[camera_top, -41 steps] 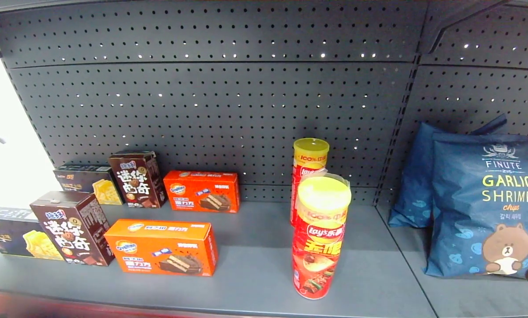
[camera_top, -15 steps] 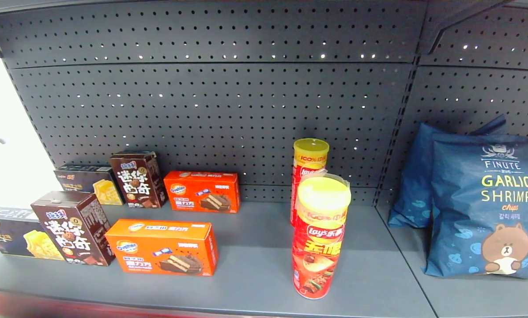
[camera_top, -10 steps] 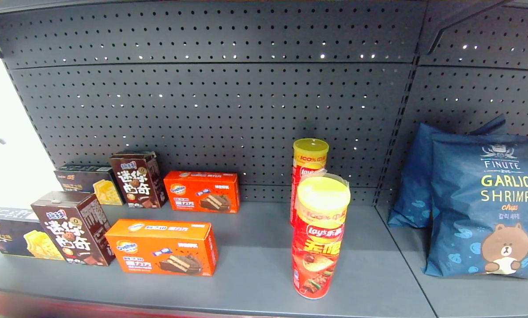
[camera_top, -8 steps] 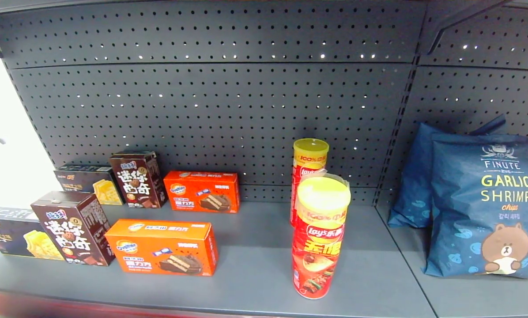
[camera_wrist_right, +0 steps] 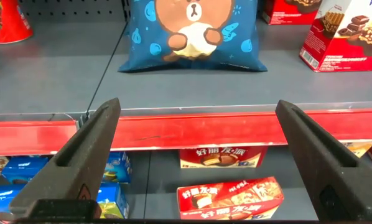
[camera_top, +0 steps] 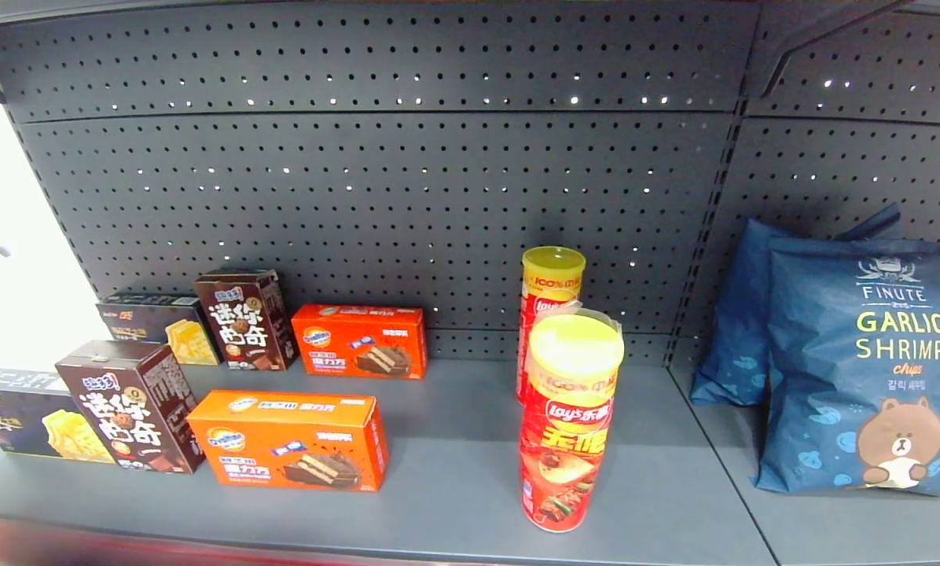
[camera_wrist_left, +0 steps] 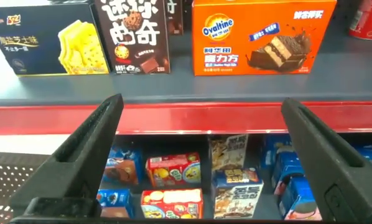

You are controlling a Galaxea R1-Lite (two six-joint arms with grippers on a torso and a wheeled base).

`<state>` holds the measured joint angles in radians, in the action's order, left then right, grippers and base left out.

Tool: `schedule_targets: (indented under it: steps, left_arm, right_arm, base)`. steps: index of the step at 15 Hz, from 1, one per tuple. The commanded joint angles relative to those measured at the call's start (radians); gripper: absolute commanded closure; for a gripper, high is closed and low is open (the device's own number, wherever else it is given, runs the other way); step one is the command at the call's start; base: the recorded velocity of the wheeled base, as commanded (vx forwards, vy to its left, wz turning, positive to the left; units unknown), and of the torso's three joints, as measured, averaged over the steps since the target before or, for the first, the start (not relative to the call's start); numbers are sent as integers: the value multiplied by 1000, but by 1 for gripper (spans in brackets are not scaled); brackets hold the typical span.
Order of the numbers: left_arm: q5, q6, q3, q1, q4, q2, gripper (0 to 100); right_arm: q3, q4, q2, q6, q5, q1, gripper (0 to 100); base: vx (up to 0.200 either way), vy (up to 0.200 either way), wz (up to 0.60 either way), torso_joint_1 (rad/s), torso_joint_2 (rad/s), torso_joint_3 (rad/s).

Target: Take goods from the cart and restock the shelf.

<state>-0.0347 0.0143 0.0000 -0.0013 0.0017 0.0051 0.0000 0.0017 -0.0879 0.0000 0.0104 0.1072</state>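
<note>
So the shelf [camera_top: 454, 479] is already partly stocked. Starting at its front left corner and running along the front edge there's a dark cracker box [camera_top: 26, 420], a brown cookie box [camera_top: 128, 405] standing upright, and an orange cake box [camera_top: 289, 440] lying on its long side. Same three kinds again in a back row up against the pegboard wall [camera_top: 376, 204]: the rear dark box [camera_top: 159, 326], rear brown box [camera_top: 246, 318] and rear orange box [camera_top: 360, 340].

Around the middle, a red chip can [camera_top: 568, 420] stands upright with a yellow lid, and a second can [camera_top: 548, 303] is right behind it, near the back wall. Toward the right end, a blue snack bag [camera_top: 863, 369] stands near the front edge with another blue bag [camera_top: 741, 314] behind it, leaning on the wall.

The left gripper [camera_wrist_left: 201, 102] sits just outside the shelf's red front lip [camera_wrist_left: 198, 118], facing the front-row boxes. Its jaws are spread wide with nothing between them. Under the lip you can see a lower shelf full of small snack boxes [camera_wrist_left: 173, 168].

The right gripper [camera_wrist_right: 197, 104] is the same deal: jaws wide apart, empty, parked in front of the lip opposite the front blue bag. More red boxes [camera_wrist_right: 344, 37] stand on the bag's far side from the can.
</note>
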Motion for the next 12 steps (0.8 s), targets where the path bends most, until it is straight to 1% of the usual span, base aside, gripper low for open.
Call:
schedule_targets:
  steps: [1, 2, 3, 5, 9, 11, 12]
  left_arm:
    - [2, 1, 0, 0, 0, -4, 0]
    - [1, 4, 0, 0, 0, -4, 0]
    - [-1, 7, 0, 0, 0, -4, 0]
    - [2, -2, 0, 0, 0, -4, 0]
    - [-1, 1, 0, 0, 0, -2, 0]
    - [1, 0, 0, 0, 0, -4, 0]
    - [1, 1, 0, 0, 0, -4, 0]
  right_arm:
    - [0, 0, -3, 0, 0, 0, 0]
    - [0, 0, -4, 0, 0, 0, 0]
    - [0, 0, -4, 0, 0, 0, 0]
    - [0, 0, -4, -3, 2, -3, 0]
    - [0, 0, -4, -2, 2, -3, 0]
    - [0, 0, -4, -2, 2, -3, 0]
    - [0, 0, -4, -2, 0, -3, 0]
  base:
    - [0, 0, 0, 0, 0, 0]
    - [0, 0, 0, 0, 0, 0]
    - [-200, 0, 0, 2, 2, -2]
    - [0, 0, 0, 0, 0, 0]
    - [0, 0, 0, 0, 0, 0]
    - [0, 0, -600, 0, -2, 2]
    - [0, 0, 0, 0, 0, 0]
